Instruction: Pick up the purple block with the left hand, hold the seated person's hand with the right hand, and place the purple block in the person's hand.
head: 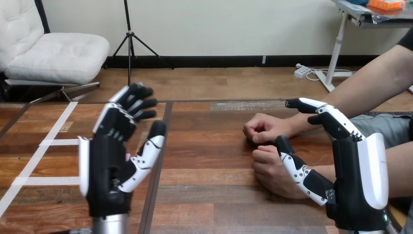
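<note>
Now the left hand [109, 161] hovers loosely open over the bench's [209, 195] left side, the purple block [127, 157] just peeking past its palm (looks small, rigid, light: pinch opposite flat faces). The right hand [350, 165] spreads wide, thumb in front of the person's nearer hand [270, 170].

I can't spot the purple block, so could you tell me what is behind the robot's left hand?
A small purple sliver, likely the block, peeks out at the inner edge of the left hand; the hand's back covers the rest.
</note>
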